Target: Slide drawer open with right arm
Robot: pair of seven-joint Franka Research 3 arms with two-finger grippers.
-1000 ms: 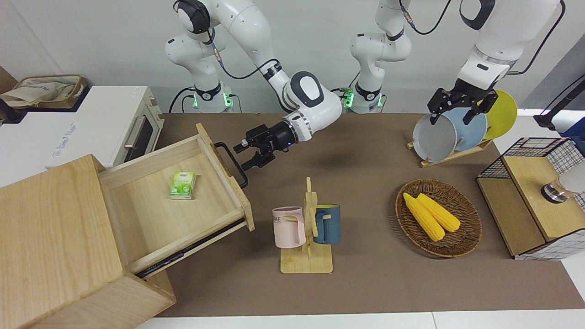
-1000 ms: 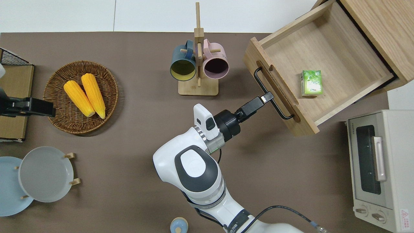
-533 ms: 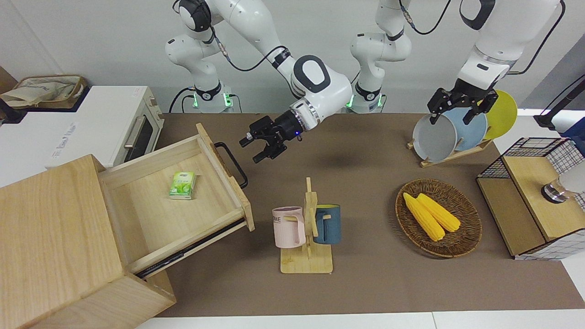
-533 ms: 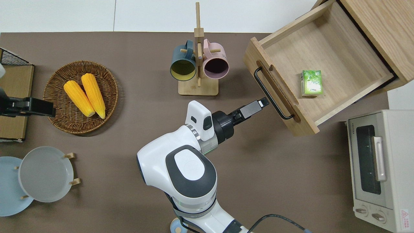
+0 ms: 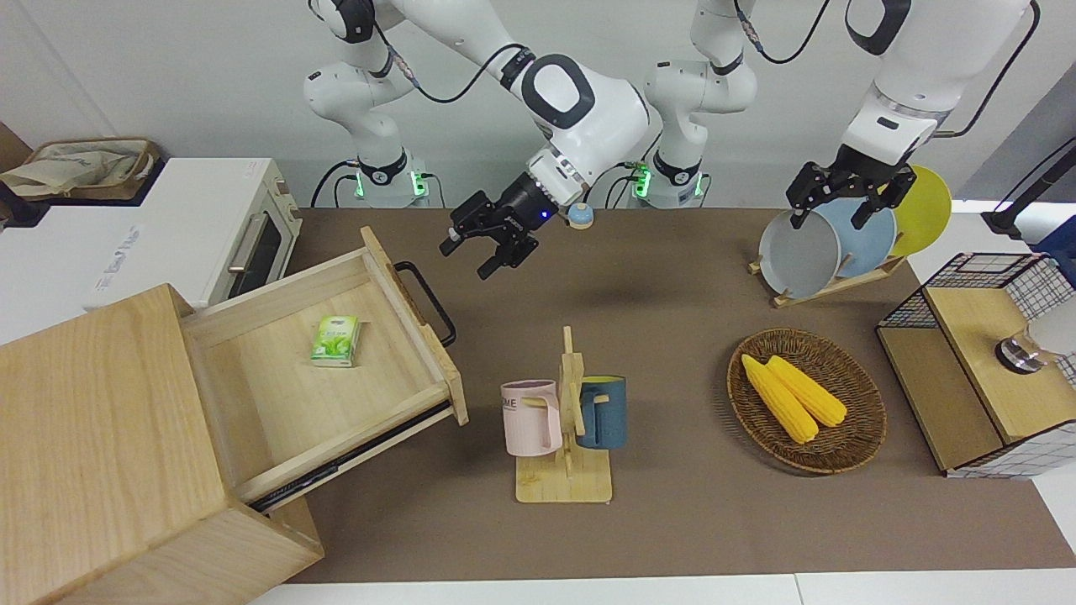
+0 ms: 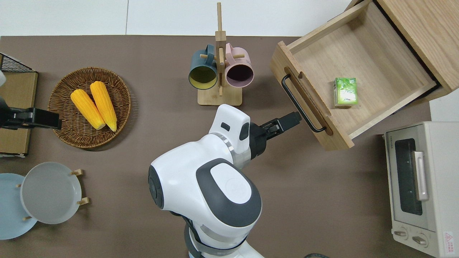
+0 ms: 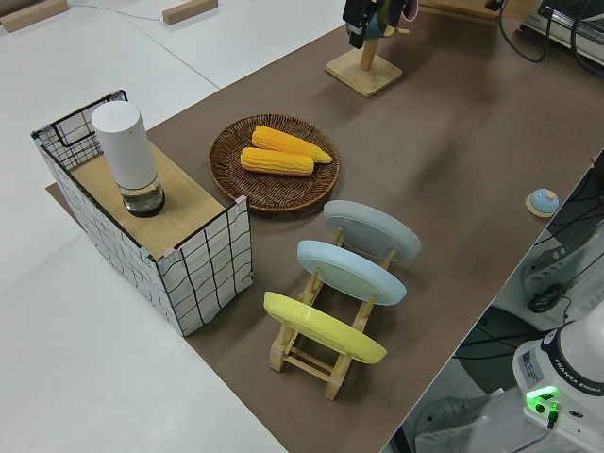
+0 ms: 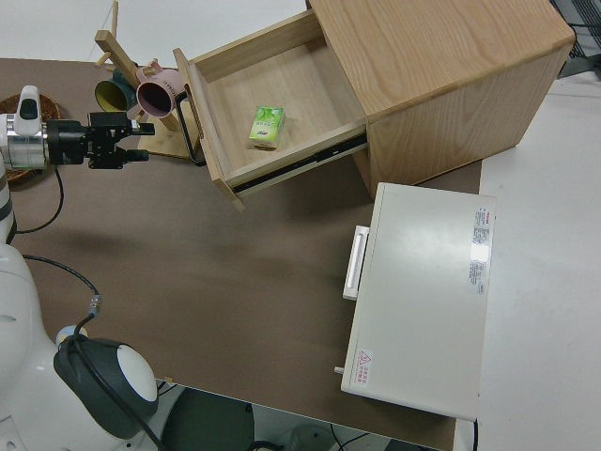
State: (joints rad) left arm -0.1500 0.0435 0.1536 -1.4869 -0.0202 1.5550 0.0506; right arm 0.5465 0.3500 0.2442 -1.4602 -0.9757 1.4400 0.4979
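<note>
With its two black fingers spread apart and nothing between them, my right gripper (image 5: pixel 490 249) hangs in the air, touching nothing. Just past my fingertips, with a clear gap between us, is the black bar handle (image 6: pixel 300 106) of the drawer (image 6: pixel 358 68). That drawer stands pulled well out of its light-wood cabinet (image 5: pixel 101 437), at the right arm's end of the table. On its floor lies a small green carton (image 6: pixel 345 92), well apart from me. Off to one side of my fingers stands a wooden mug rack (image 6: pixel 219 64) with a pink mug (image 6: pixel 239 71) and a blue mug (image 6: pixel 203 72). From overhead, my own white arm covers most of the gripper body, so only the fingers (image 6: pixel 287 121) and part of that body show there. My left arm is parked; its gripper (image 5: pixel 849 193) has its fingers splayed and empty. The cabinet runs off the picture edges in the front and overhead views.
</note>
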